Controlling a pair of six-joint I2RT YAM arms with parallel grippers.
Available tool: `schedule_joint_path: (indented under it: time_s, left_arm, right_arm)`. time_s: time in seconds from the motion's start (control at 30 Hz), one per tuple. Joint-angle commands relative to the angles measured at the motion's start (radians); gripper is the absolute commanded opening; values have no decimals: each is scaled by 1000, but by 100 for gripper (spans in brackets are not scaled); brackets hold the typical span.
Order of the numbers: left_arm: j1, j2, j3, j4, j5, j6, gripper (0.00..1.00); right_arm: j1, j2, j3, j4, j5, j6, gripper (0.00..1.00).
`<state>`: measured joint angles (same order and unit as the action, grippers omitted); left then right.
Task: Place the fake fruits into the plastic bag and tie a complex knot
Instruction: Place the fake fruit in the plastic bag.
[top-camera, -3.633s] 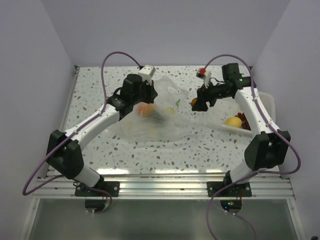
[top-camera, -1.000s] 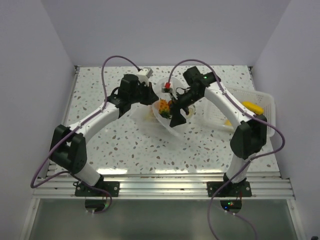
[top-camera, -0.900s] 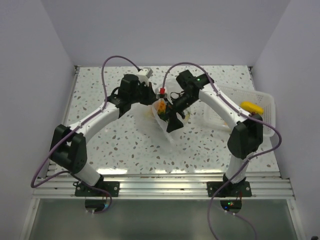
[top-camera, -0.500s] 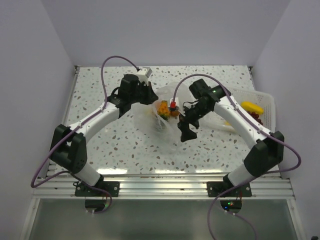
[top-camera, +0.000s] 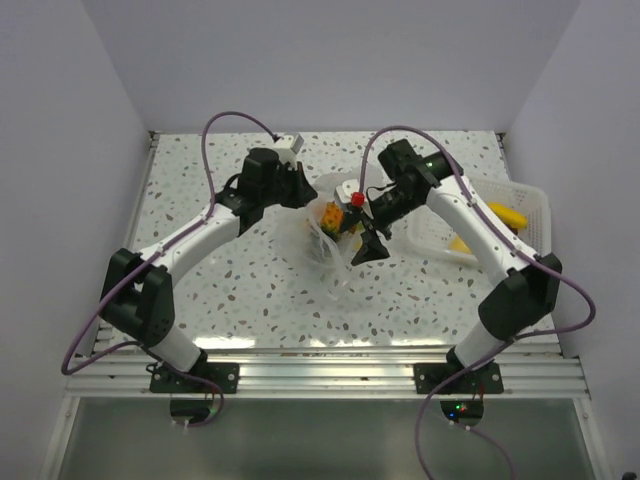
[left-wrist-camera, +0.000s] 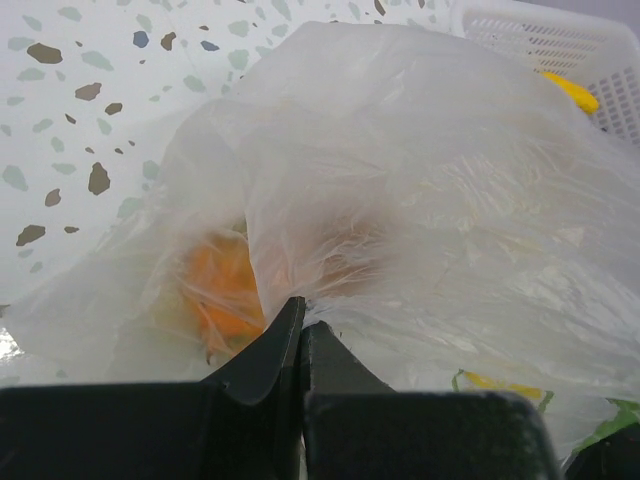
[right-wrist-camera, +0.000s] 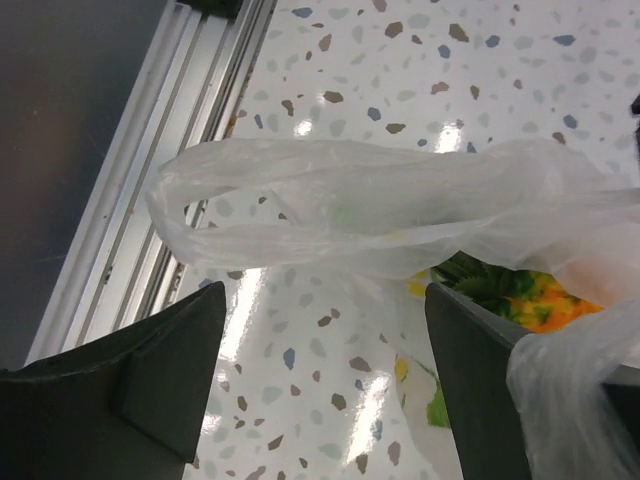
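Note:
The plastic bag lies bunched at the table's middle, with orange, yellow and green fake fruits showing through it. My left gripper is at the bag's left upper edge. In the left wrist view it is shut on a fold of the bag, with an orange fruit behind the film. My right gripper is at the bag's right side, open. In the right wrist view it is spread wide below a stretched band of the bag. An orange and green fruit sits near the right finger. No knot shows.
A white slotted tray stands at the right edge, holding a yellow fruit and another; it also shows in the left wrist view. The metal rail runs along the near table edge.
My right gripper drew away from the bag toward the near right, then came back up beside the bag's right side. The bag is more bunched. My left gripper has kept its hold.

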<state>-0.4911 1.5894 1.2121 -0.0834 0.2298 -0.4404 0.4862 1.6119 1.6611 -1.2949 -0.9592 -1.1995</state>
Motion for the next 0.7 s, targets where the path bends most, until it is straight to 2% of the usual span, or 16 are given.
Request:
schedule_joint_path:
  time_s: [0.0,0.3,0.67]
  left_arm:
    - [6,1,43,48,-18,-18,0]
    - [6,-11,23,50,-12,-15,0]
    - [8,-11,21,53,-17,-18,0]
  right_arm:
    - [3,61,-29,-284,-93,-107,87]
    - [3,112,-132,-285,-210,-32,97]
    - [3,14,-365,-282,-158,-60,99]
